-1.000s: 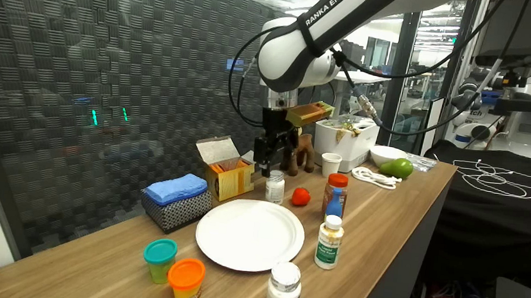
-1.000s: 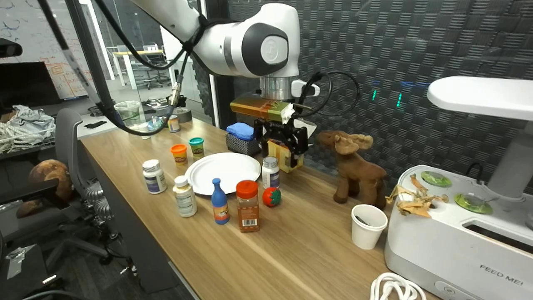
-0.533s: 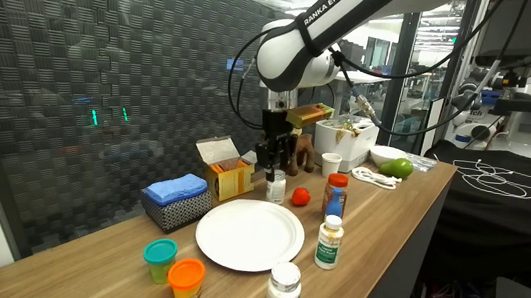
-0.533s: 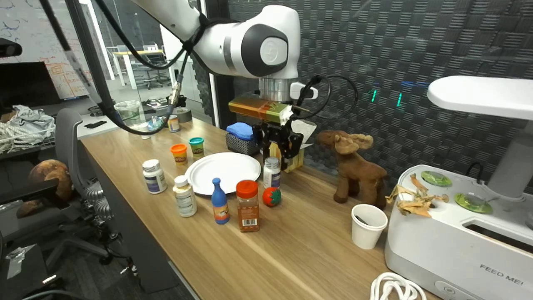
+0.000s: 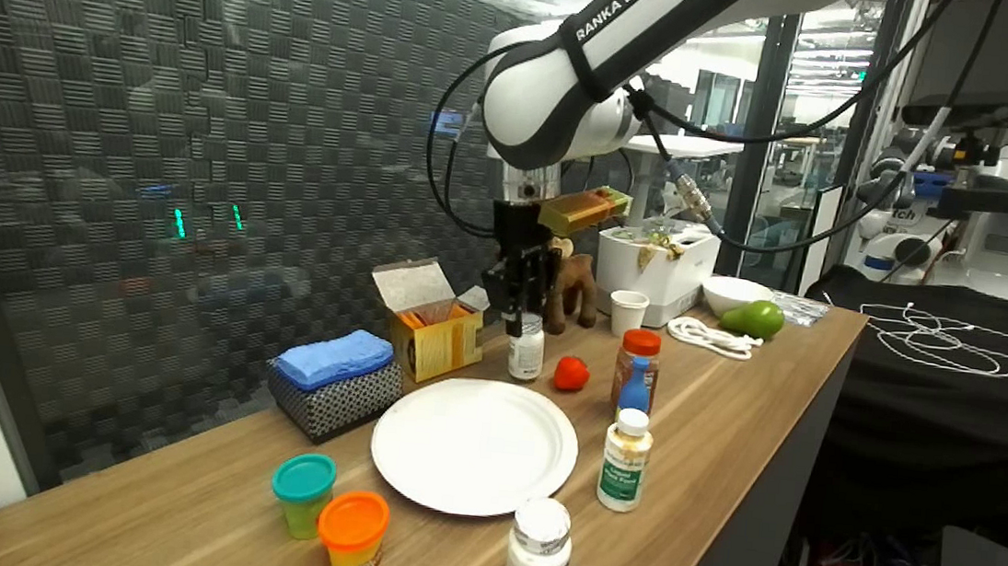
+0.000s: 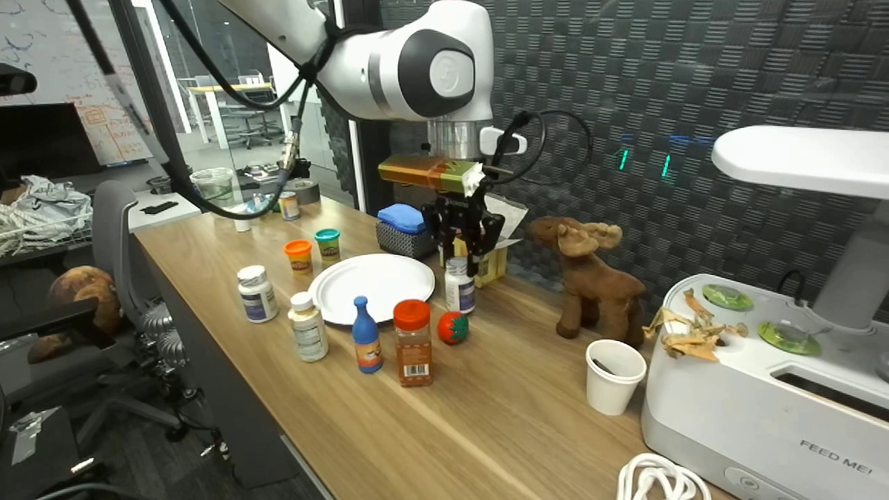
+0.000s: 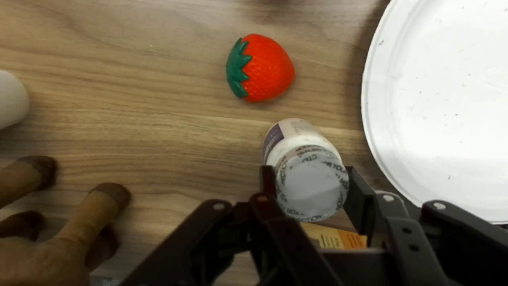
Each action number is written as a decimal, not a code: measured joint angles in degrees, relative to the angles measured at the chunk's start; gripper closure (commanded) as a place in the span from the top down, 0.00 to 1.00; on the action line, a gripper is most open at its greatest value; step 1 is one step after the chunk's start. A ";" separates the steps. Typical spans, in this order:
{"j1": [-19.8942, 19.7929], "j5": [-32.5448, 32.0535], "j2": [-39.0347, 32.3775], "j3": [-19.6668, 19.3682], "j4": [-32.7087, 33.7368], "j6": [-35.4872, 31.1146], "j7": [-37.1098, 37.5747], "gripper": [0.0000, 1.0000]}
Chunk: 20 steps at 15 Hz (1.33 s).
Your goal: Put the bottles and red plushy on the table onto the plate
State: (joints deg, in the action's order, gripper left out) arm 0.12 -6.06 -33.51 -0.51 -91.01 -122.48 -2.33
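Pincer (image 7: 310,177), pointing down near the wall-side edge of the tabletop (image 6: 403,437), grips one white bottle (image 6: 460,290) by its lettered pale cap; label part purple.

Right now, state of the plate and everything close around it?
Plate: flat, face up
Held bottle: capped; lifted or not, unclear
Fingers: closed on its cap
Other purple-label bottle: capped, upright
Green-label bottle: capped, upright
Blue bottle: upright
Red-lidded jar: closed, upright
Toy strawberry: lying loose
Teal-lidded tub: closed
Orange-lidded tub: closed
Yellow box: open
Blue cloth: folded
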 measured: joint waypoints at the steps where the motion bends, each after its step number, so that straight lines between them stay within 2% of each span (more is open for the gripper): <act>1: 0.84 -1.55 0.46 -0.37 0.02 0.00 1.51 0.19; 4: 3.72 -4.97 1.98 -0.65 0.03 0.11 5.45 0.19; 10: 8.39 -5.04 2.12 0.76 -0.07 1.34 7.08 0.19; 20: 8.46 -1.84 -0.86 2.62 0.08 1.06 6.98 0.22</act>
State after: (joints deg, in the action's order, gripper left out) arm 8.59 -7.90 -34.38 2.12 -90.94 -121.42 4.65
